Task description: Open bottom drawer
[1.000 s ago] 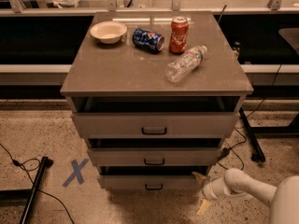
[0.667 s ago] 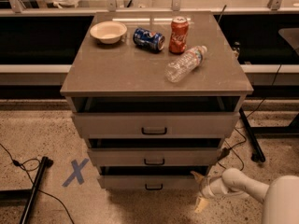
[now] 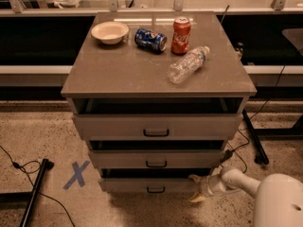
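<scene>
The bottom drawer (image 3: 132, 185) is the lowest of three grey cabinet drawers and has a small black bar handle (image 3: 155, 190). It stands out a little from the cabinet, with a dark gap above its front. My gripper (image 3: 195, 188) is at the right end of this drawer's front, low near the floor, on a white arm (image 3: 236, 181) that comes in from the lower right. Its two tan fingers (image 3: 197, 198) are spread apart, one above the other, and hold the drawer's front edge. The gripper is to the right of the handle, not on it.
The middle drawer (image 3: 156, 159) and top drawer (image 3: 156, 126) also stand slightly out. On the cabinet top (image 3: 118, 74) are a bowl (image 3: 110, 32), a blue can on its side (image 3: 150, 39), an upright red can (image 3: 181, 29) and a lying plastic bottle (image 3: 188, 64). Cables and a blue X mark (image 3: 76, 174) lie on the floor.
My gripper has edged slightly left, closer to the right end of the bottom drawer. The drawers look the same as before.
</scene>
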Robot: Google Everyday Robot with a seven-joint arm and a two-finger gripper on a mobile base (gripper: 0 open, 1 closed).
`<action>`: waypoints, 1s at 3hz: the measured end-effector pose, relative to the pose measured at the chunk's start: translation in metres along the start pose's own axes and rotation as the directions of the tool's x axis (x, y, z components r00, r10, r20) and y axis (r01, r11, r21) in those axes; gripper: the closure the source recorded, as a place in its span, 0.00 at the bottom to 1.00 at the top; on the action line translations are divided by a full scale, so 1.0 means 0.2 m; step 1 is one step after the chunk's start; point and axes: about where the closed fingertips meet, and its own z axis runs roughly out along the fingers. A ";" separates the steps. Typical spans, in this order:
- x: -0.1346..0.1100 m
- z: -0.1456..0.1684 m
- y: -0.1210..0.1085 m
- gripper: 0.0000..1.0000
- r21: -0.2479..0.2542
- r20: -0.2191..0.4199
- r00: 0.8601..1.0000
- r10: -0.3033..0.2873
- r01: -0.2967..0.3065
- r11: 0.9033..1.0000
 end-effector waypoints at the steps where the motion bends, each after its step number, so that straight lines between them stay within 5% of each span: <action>1: -0.01 0.02 0.04 0.45 -0.033 -0.005 1.000 -0.006 0.005 0.999; 3: -0.09 -0.08 0.27 0.50 -0.074 0.053 0.999 -0.010 0.014 0.997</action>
